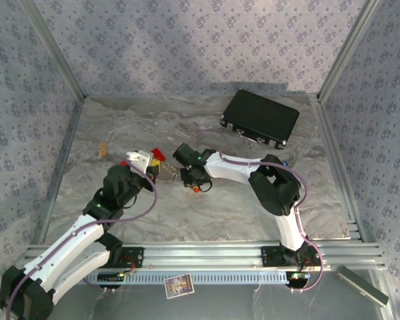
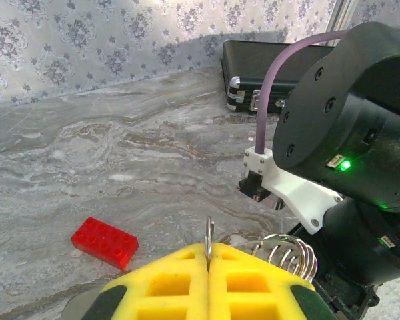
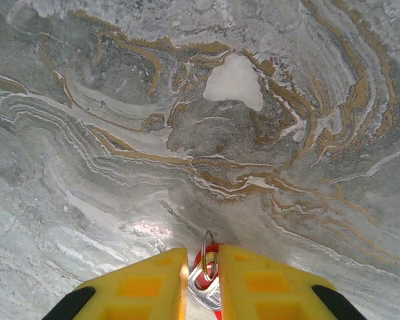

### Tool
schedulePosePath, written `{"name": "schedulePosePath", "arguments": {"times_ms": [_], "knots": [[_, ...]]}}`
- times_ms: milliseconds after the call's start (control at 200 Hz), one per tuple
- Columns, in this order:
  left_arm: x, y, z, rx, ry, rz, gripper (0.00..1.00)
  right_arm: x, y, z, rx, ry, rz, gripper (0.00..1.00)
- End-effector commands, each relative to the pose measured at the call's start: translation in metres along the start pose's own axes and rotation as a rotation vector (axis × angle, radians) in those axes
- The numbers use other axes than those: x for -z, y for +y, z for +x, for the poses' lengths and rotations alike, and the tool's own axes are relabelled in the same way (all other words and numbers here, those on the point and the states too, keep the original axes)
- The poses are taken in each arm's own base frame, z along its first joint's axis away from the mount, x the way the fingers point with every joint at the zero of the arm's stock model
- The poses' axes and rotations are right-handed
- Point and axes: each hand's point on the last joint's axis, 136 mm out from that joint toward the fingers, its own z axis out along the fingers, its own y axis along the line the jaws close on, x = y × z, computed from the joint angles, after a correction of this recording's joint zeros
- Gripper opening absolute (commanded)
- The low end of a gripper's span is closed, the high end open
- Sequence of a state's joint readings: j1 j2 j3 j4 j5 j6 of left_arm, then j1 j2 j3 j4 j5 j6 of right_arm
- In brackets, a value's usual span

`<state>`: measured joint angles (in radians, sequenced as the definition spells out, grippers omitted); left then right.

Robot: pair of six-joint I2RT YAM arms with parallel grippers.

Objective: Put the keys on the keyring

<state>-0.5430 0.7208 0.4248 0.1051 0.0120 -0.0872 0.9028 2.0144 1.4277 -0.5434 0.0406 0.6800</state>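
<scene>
My right gripper (image 3: pixel 203 253) has its yellow pads part open around the red-orange key (image 3: pixel 204 285), low over the surface (image 3: pixel 253 147). My left gripper (image 2: pixel 209 253) is closed on the keyring (image 2: pixel 209 233), its thin wire standing edge-up between the pads. Both look light, stiff and slick, so I judge the key could twist in the pinch; its plastic head is the better hold. A red brick (image 2: pixel 105 242) lies near and the black case (image 1: pixel 260 118) well apart, leaving open room mid-surface.
</scene>
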Motion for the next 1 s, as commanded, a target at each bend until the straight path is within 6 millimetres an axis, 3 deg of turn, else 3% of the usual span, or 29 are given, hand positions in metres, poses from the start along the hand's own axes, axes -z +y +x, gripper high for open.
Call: {"name": "schedulePosePath", "arguments": {"times_ms": [0, 994], "knots": [[0.0062, -0.0017, -0.0276, -0.019, -0.079, 0.002, 0.00, 0.0006, -0.0045, -0.0025, 0.004, 0.005, 0.029, 0.18], [0.0072, -0.0009, -0.0273, -0.025, -0.080, -0.003, 0.00, -0.0051, -0.0097, 0.0017, 0.015, 0.045, 0.066, 0.13]]}}
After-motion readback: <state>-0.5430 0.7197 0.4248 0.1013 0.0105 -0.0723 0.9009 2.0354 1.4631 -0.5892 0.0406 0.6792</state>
